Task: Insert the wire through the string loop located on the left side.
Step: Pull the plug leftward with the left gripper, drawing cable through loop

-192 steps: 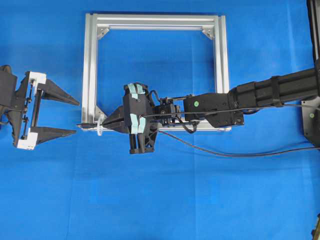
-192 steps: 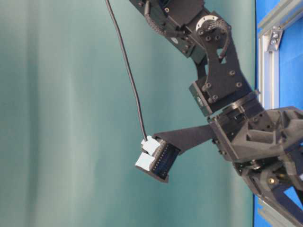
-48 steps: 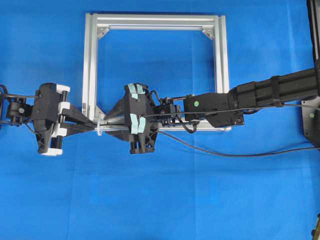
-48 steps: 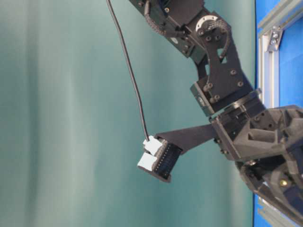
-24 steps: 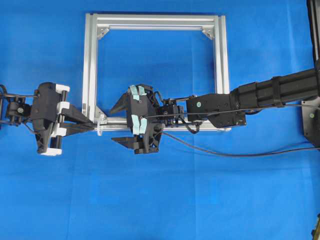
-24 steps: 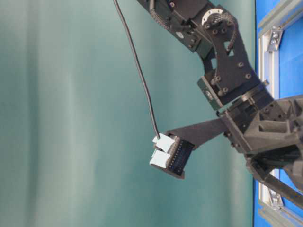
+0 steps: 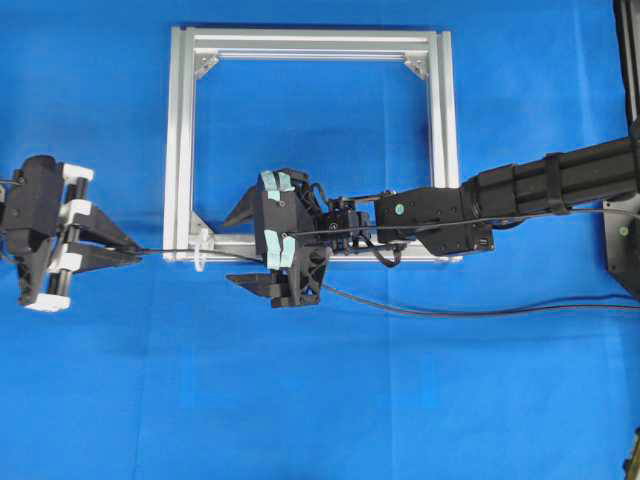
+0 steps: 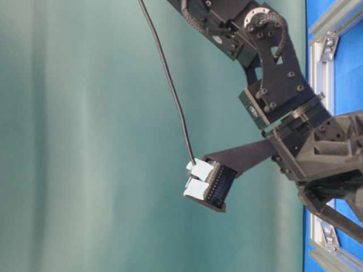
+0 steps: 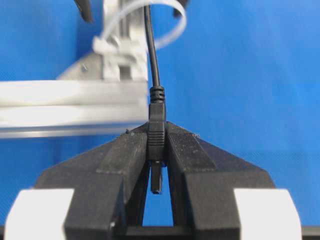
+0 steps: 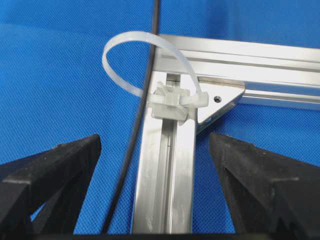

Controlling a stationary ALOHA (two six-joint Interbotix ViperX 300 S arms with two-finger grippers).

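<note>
The wire [image 7: 160, 250] is a thin black cable. It runs from my left gripper [image 7: 137, 252] through the whitish string loop [image 7: 203, 250] at the frame's lower left corner, then trails off to the right. In the left wrist view my left gripper [image 9: 157, 131] is shut on the wire's plug [image 9: 157, 125], whose tip pokes back between the fingers. In the right wrist view the wire [image 10: 145, 100] passes through the string loop [image 10: 140, 34]. My right gripper [image 7: 232, 250] stands open just right of the loop, its fingers [image 10: 55, 165] wide on either side of the frame rail and holding nothing.
The square silver aluminium frame [image 7: 180, 130] lies flat on the blue cloth, with triangular brackets [image 10: 220, 100] in its corners. The right arm [image 7: 520, 190] reaches across the frame's lower rail. Slack wire [image 7: 450, 310] lies below the arm.
A second ago my right gripper was shut on the wire; it then opened. My left gripper has pulled left with the plug, drawing wire through the loop.
</note>
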